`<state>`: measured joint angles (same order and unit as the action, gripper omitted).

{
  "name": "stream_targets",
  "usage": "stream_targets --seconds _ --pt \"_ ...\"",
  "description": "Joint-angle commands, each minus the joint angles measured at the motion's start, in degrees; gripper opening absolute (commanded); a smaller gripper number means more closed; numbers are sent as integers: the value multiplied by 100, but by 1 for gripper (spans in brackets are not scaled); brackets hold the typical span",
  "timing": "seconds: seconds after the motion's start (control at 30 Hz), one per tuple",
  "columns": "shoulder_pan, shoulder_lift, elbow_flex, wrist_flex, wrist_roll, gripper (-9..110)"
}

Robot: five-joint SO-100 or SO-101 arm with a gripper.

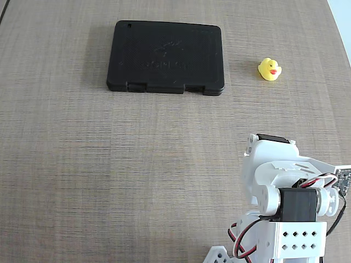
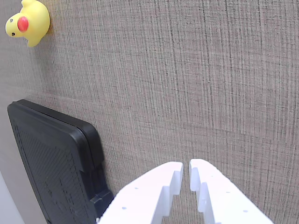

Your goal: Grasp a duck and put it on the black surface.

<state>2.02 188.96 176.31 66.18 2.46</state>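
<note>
1. Duck (image 1: 269, 69) – tiny, yellow, orange-red beak – upright on the bare desk (image 1: 109, 164), just off the right end of the black surface (image 1: 165, 57) in the fixed view, apart from it, not touching.
2. Black surface: flat matte slab, rounded corners, notched tabs along the near long edge in the fixed view; nothing on top.
3. Arm folded low at about 5 o'clock in the fixed view; white joints and wiring in sight, fingertips not visible from there.
4. Claw (image 2: 186, 173) in the wrist view: two white fingers (image 2: 159, 186) nearly pressed together, only a thin slit between the tips, pinching nothing, above bare wood grain.
5. Key relation – from the claw in the wrist view, duck (image 2: 28, 22) at about 10 to 11 o'clock, well apart, in the far corner of the frame; slab (image 2: 51, 163) nearer, at about 9 o'clock.
6. From the arm's base in the fixed view, duck near 12 o'clock, slab around 10 to 11 o'clock.
7. Duck's long axis hard to read at this size; beak toward the camera in both views.
8. Judged stage: approach not yet begun. Likely needs: spread the fingers, swing toward the duck, descend around its body.
9. Risk: small, round, light body – easily nudged away by a finger landing off centre.
</note>
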Motion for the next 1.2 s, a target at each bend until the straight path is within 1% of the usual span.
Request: stream_targets --seconds 0.0,0.43,0.6,0.8,0.87,0.93,1.07,1.17 --pt "-26 369 0 -97 -35 2" --pt "-35 369 0 -105 -35 2" --pt "53 -158 -369 -114 -53 2" --pt "62 -2479 -2004 -123 -62 3" --pt "123 -3366 -2558 -237 -62 5" --pt "211 -4245 -3173 -439 -62 10" --pt "519 -5871 -4236 -721 -44 26" --pt "712 -6961 -5036 -826 18 35"
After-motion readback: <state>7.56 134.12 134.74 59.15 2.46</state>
